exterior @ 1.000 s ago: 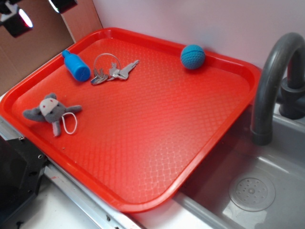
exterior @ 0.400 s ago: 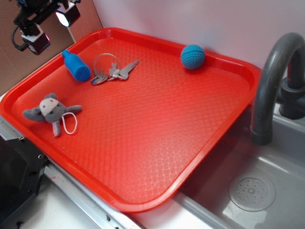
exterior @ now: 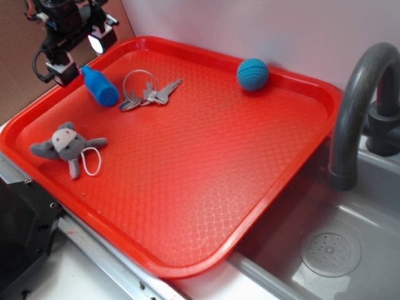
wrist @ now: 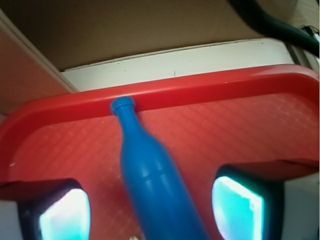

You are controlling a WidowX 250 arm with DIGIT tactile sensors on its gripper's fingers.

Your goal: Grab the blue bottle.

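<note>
Claw, released, straddles the small bright-blue plastic bottle lying on the red plastic tray, pads aligned for closure.

A smooth, glossy plastic blue bottle lay on a red plastic tray with diamond-embossed texture, beside shiny metal keys.

no readable text, labels or numbers

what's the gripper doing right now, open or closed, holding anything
Gripper: open, holding nothing; jaws sit either side of the blue bottle, not closed on it.
</note>
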